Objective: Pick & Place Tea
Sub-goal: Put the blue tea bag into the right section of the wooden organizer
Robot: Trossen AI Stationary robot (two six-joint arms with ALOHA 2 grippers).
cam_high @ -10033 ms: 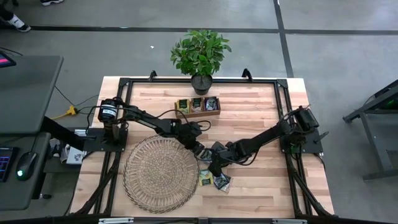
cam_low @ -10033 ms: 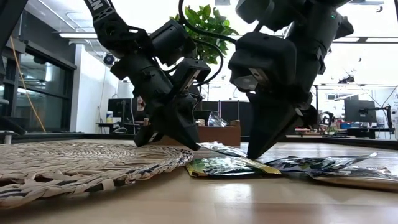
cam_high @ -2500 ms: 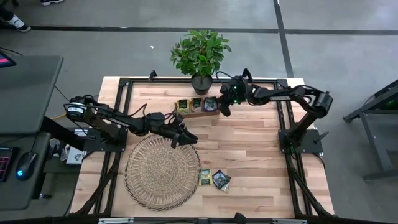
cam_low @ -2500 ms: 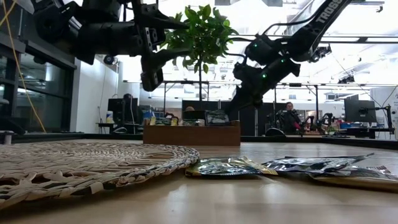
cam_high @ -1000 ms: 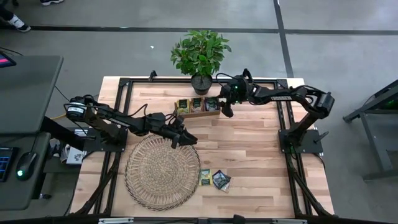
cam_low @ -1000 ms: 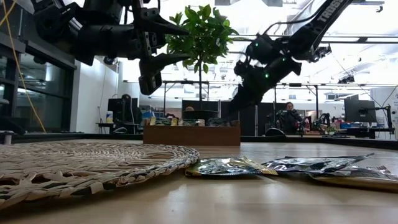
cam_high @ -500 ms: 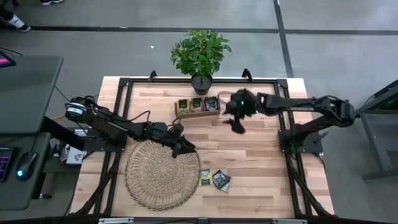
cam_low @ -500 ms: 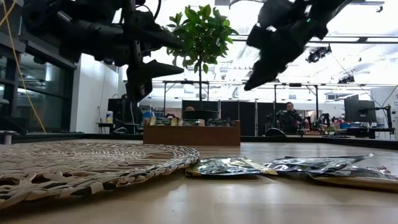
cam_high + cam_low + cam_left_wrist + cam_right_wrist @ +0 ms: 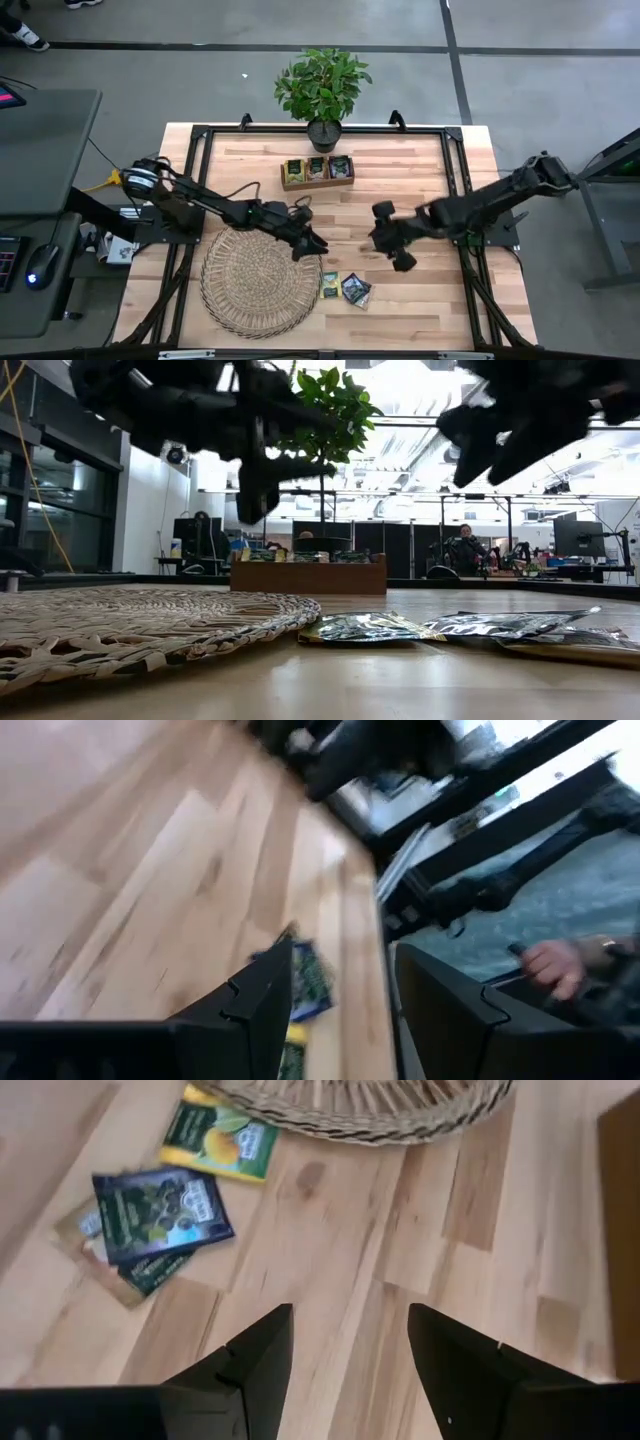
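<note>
The right tool [image 9: 388,243], jaws apart and empty, has left the tray [image 9: 318,170] for the 3 sachets [image 9: 165,1215] beside the mat [image 9: 260,282]; next pickup likely. Left tool [image 9: 305,243] partly open, empty.

The left gripper [image 9: 312,247] hangs mid-table, fingers spread and empty. The right gripper [image 9: 395,258] hovers just right of it, fingers parted, empty.

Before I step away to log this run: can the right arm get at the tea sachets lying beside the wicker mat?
Probably yes. The right gripper hovers open, empty, above bare wood near the sachets, and nothing lies between them. The left gripper is over the wicker mat's edge.
</note>
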